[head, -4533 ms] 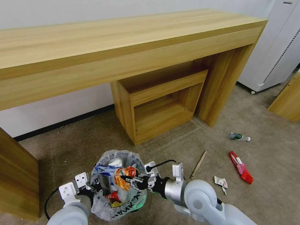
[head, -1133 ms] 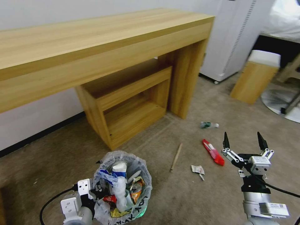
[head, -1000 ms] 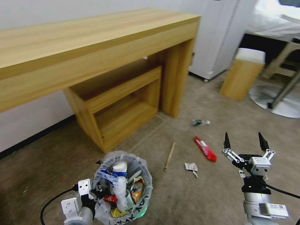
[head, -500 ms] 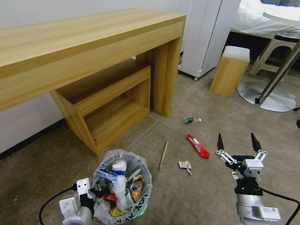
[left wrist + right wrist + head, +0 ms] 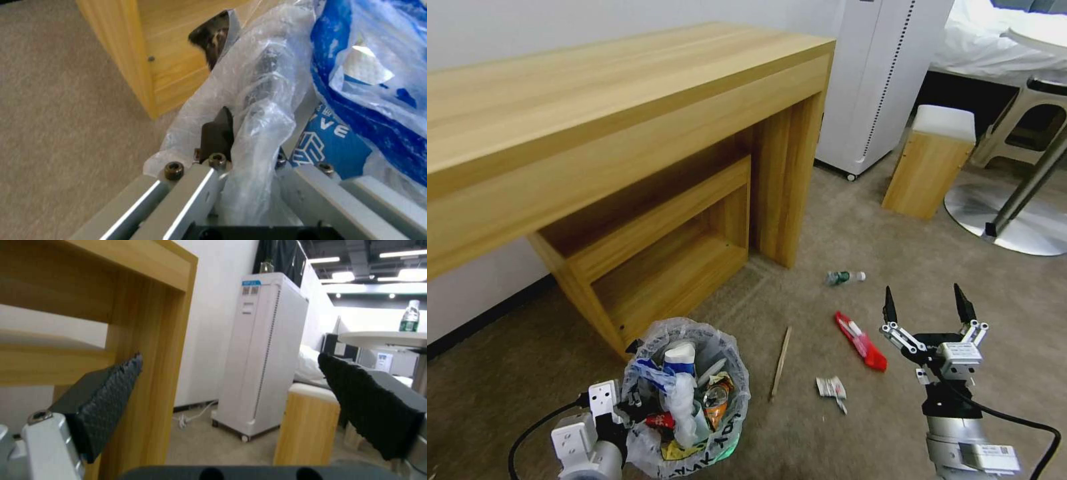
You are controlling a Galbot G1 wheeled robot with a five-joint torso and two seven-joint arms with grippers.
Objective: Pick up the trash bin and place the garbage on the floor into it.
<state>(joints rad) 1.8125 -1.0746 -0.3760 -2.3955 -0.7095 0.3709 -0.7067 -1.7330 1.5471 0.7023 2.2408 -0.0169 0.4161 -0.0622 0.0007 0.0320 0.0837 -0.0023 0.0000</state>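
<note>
Beige-brown short-pile carpet (image 5: 800, 440) lies before us with four bits of litter left on it, all between our two arms. Our left gripper (image 5: 627, 408) is clamped on the rim of the small round trash bin (image 5: 690, 400), pinching its translucent white plastic liner, as the left wrist view shows up close (image 5: 249, 146); the bin is already heaped with cartons, a can and wrappers. Our right gripper (image 5: 926, 308) hangs above the carpet with its black fingers (image 5: 102, 396) spread wide apart and nothing between them, pointing away from us.

Nearest that gripper, just to its left, lies the flat red wrapper (image 5: 861, 341), its long axis running diagonally away from us and to the left. Nearer to us sits a crumpled white paper scrap (image 5: 831, 387), then the thin wooden stick (image 5: 780, 361), lying almost straight away from us beside the bin. The small green-labelled clear bottle (image 5: 844, 277) lies on its side farther off, near the leg of the light wooden desk (image 5: 627, 120).

We judge the right arm better placed for the wrapper.
</note>
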